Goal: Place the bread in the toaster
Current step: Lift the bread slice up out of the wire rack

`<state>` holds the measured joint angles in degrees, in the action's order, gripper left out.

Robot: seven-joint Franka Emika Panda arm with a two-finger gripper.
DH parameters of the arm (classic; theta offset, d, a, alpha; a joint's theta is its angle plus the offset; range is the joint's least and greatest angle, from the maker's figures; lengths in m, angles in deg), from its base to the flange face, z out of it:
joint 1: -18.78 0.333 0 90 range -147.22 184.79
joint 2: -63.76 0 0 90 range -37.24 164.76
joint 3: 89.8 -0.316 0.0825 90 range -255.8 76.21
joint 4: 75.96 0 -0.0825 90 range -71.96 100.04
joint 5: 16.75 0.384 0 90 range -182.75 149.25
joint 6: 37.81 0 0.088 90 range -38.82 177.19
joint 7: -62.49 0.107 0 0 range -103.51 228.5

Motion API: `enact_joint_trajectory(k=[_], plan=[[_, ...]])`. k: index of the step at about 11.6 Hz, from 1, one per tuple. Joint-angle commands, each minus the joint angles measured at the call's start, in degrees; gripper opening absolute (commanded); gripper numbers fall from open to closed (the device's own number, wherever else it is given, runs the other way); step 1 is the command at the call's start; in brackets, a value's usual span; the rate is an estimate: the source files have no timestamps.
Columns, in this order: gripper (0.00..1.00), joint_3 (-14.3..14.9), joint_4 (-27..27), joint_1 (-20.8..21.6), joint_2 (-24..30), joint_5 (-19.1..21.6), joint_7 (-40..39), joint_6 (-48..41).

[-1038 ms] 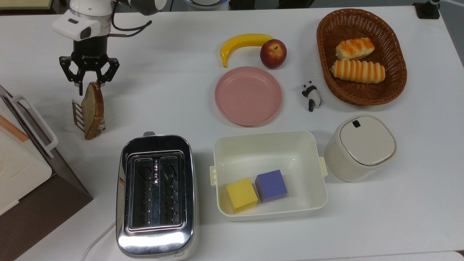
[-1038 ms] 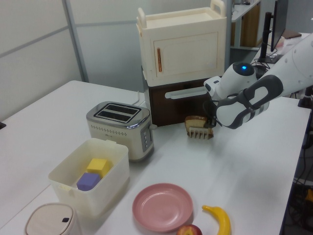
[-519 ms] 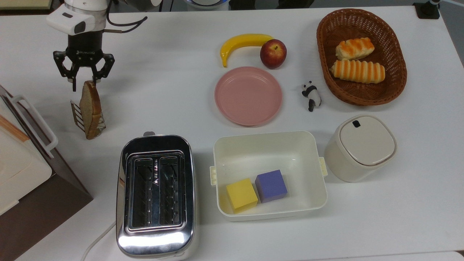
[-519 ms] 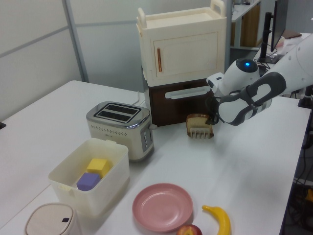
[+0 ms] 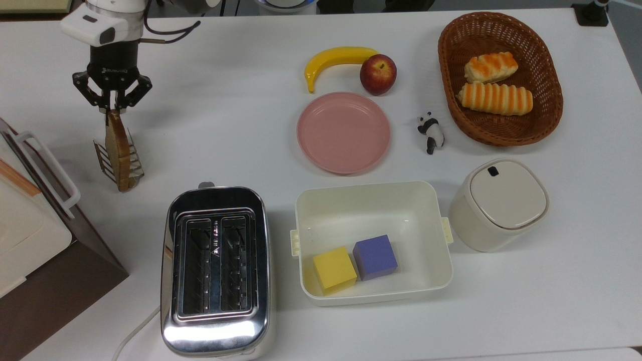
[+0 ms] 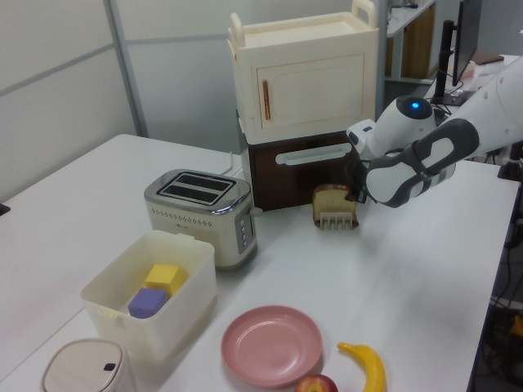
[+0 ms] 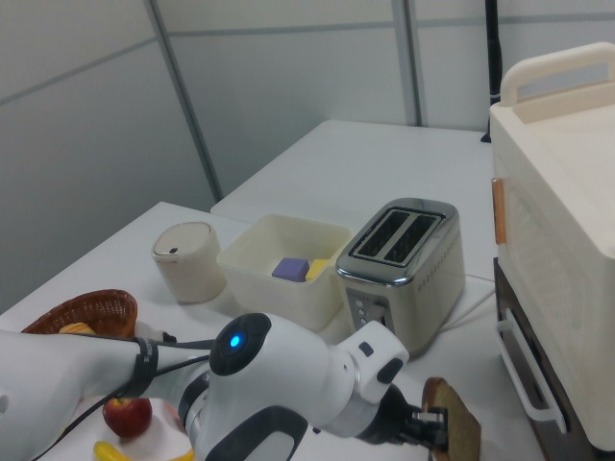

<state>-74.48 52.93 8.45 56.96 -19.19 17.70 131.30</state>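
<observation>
Jaws of the gripper (image 5: pixel 111 106) stand narrowed over the top edge of the bread (image 5: pixel 119 150) and appear to pinch its crust, though contact cannot be confirmed. That slice stands on edge in a small wire toast rack (image 5: pixel 131 156) on the desk (image 5: pixel 241 125), well apart from the toaster (image 5: pixel 216 271). The slice is judged light, thin and soft; it should bend or crumble under hard pressure, so a gentle hold across the firmer crust at the rounded top suits it. From overhead, both empty toaster slots lie open and the slice is edge-on. The left view instead presents the broad face of the bread (image 6: pixel 333 202) above the rack tines.
</observation>
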Motion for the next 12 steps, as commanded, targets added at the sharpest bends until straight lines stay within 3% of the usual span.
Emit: enact_joint_trajectory(k=[1, 3, 4, 7, 12], plan=[[0.01, -0.4, -6.9, 1.0, 2.8, 0.2, 7.2, -11.1], [0.00, -0.4, -17.3, 3.9, 2.3, 0.2, 10.9, -28.6], [0.00, -0.4, -19.3, 4.9, 2.2, 0.2, 13.2, -30.6], [0.00, -0.4, -22.5, 9.0, 1.6, 0.3, 23.1, -30.7], [0.00, -0.4, -34.6, 15.5, -2.1, 0.8, 40.8, -31.2]])
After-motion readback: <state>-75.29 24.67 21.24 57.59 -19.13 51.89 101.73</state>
